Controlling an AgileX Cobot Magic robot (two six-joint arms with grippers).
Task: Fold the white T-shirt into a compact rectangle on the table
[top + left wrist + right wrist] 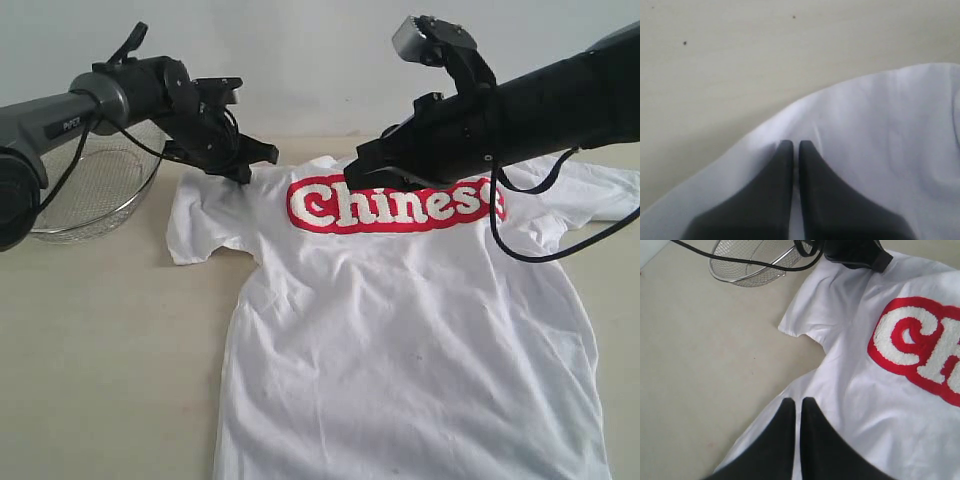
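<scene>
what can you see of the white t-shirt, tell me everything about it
The white T-shirt looks like wrinkly cotton, short-sleeved, with a red band reading "Chinese" in white. It lies unfolded, print up, spread flat on the table, its hem out of frame. The right gripper is shut high above it, and the left gripper, also shut, sits at its collar end; a pinch is unclear.

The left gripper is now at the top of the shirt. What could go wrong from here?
The right gripper is shut high above the white T-shirt, and the left gripper is shut near its top edge; a thin pinch might slip when lifted. The cable hanging under the right arm could drag the fabric. The left arm is close to the wire-mesh bowl and may knock it.
</scene>
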